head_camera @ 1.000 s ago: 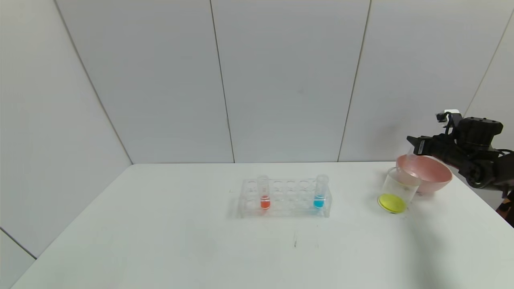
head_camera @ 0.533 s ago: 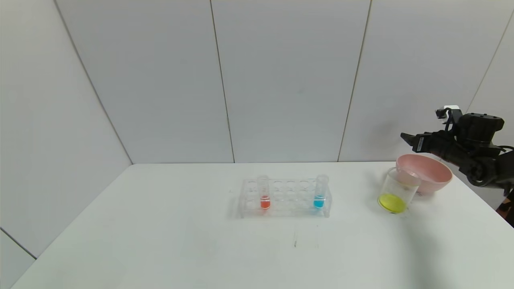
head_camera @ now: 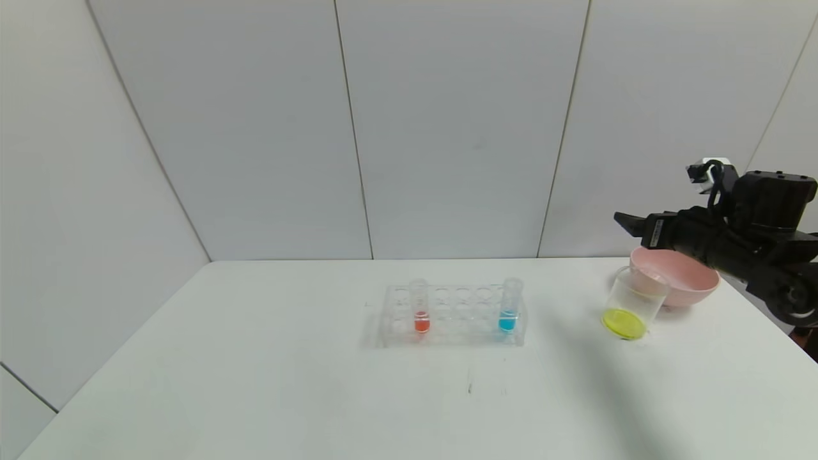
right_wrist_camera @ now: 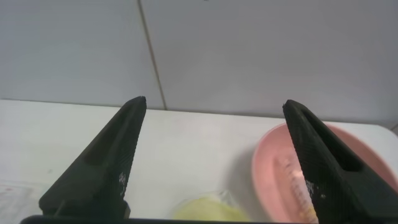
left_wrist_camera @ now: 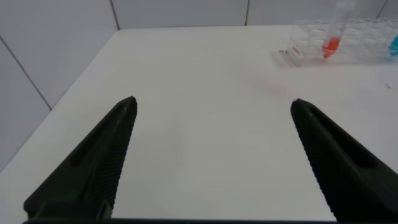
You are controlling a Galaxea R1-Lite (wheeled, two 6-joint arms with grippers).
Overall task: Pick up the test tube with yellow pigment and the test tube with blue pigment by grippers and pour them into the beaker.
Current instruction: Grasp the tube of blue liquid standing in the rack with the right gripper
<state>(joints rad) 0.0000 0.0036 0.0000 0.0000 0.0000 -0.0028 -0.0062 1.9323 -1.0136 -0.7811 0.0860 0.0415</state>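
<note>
The test tube with blue pigment (head_camera: 509,308) stands upright at the right end of the clear rack (head_camera: 454,317). The beaker (head_camera: 634,300) holds yellow liquid (head_camera: 624,323) at its bottom and stands against the pink bowl (head_camera: 679,279). A clear tube with no colour in it (right_wrist_camera: 297,180) lies inside that bowl (right_wrist_camera: 268,168). My right gripper (head_camera: 629,223) hovers open and empty above the beaker and bowl; the right wrist view shows it (right_wrist_camera: 214,106) wide over the beaker (right_wrist_camera: 208,211). My left gripper (left_wrist_camera: 213,102) is open over bare table, well short of the rack (left_wrist_camera: 360,42).
A tube of red-orange liquid (head_camera: 420,310) stands near the rack's left end, also in the left wrist view (left_wrist_camera: 333,42). The white table (head_camera: 287,383) meets grey wall panels at the back. Its right edge runs close behind the pink bowl.
My right gripper opened and let the clear tube fall into the pink bowl. It then rose and moved left, over the beaker. The rack and its tubes stayed put.
</note>
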